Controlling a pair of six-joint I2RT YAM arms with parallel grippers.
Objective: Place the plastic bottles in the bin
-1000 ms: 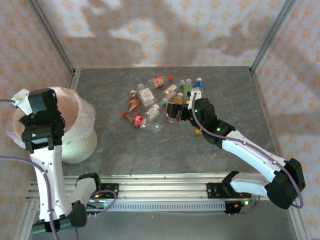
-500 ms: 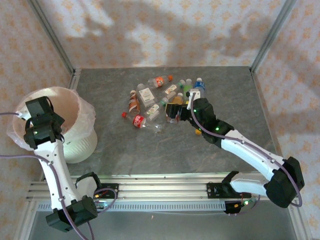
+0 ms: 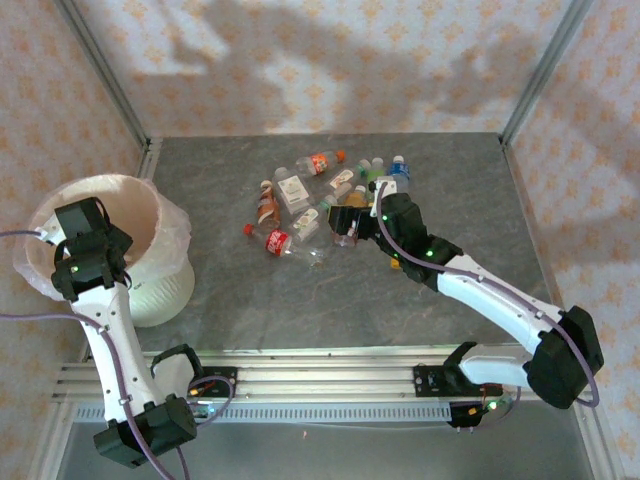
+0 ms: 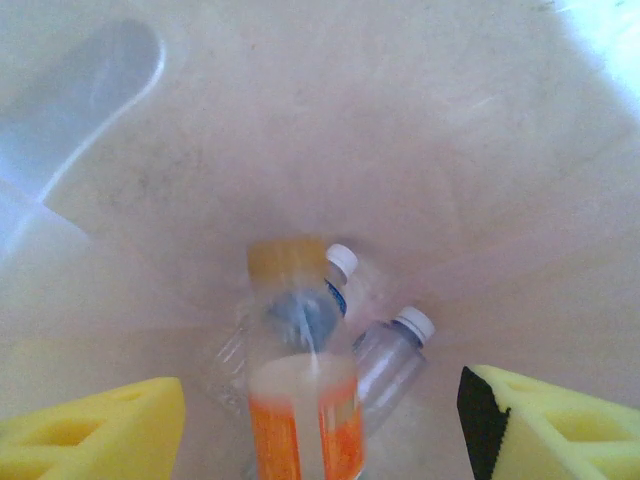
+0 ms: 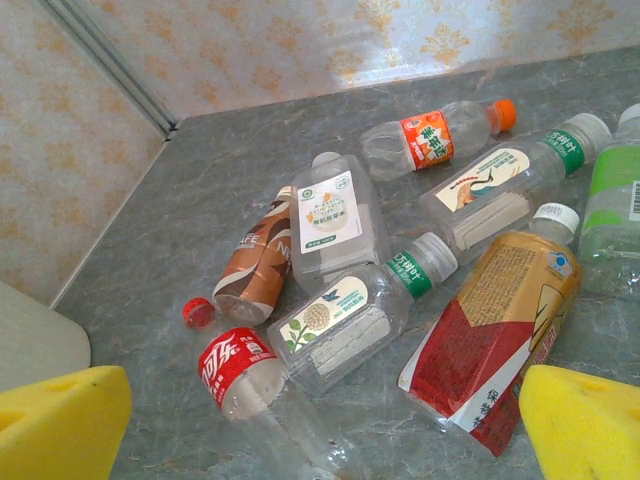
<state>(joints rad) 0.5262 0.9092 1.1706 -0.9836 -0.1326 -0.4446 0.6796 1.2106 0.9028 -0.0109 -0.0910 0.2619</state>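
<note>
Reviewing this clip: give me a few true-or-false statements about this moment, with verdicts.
1. The left tool hangs over the bin. True.
2. The bin holds no bottles. False: an orange-labelled bottle and two white-capped bottles are inside it.
3. The right tool is shut on a bottle. False: it is open above the pile on the table, holding nothing.
4. A red-capped bottle lies beside the brown bottle. True.
</note>
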